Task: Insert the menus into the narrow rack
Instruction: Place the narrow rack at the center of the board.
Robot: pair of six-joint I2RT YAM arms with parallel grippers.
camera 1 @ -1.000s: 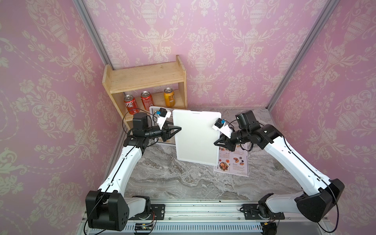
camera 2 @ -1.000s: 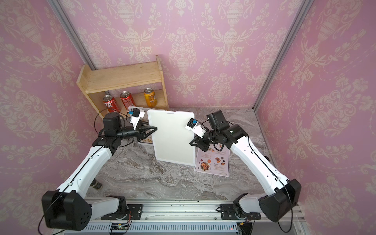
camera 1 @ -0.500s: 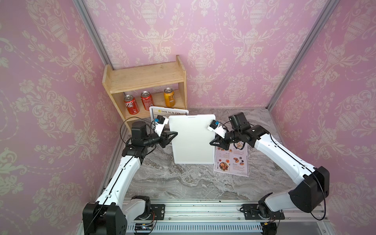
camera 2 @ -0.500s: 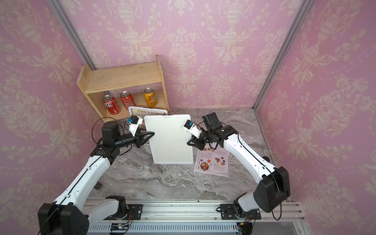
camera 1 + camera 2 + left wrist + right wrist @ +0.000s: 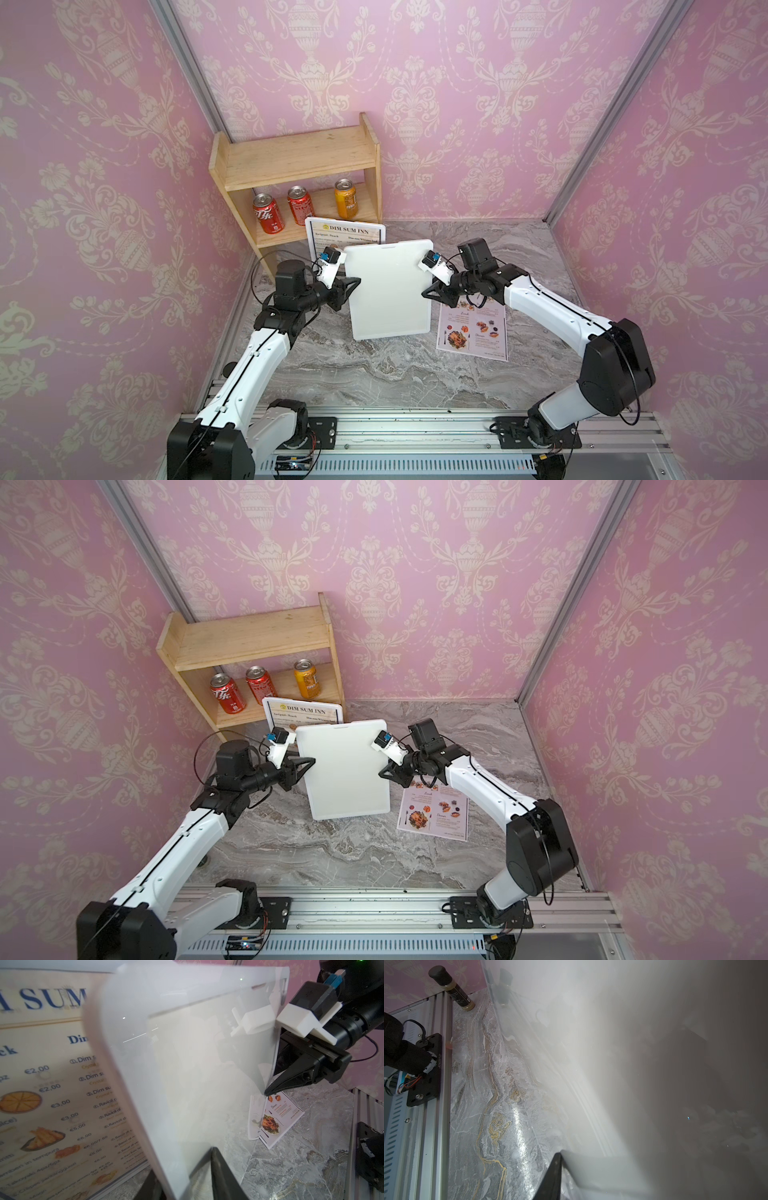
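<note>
Your left gripper (image 5: 348,289) clamps the upright white panel (image 5: 388,291) — the right gripper (image 5: 430,291) meets its opposite edge (clenched or not, I cannot tell). The DIM SUM INN menu (image 5: 345,232) stands just behind; the pale menu (image 5: 473,332) lies flat on the table (image 5: 374,374).

Your shelf (image 5: 299,160) stands in the table's (image 5: 374,374) back left corner; rack (image 5: 388,291) before it, Dim Sum menu (image 5: 345,230) between them, second menu (image 5: 473,332) right of rack.

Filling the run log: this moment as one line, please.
left gripper: clamped on white panel | right gripper: at opposite edge, grip unclear | DIM SUM INN menu: upright behind | pale menu: flat on table
</note>
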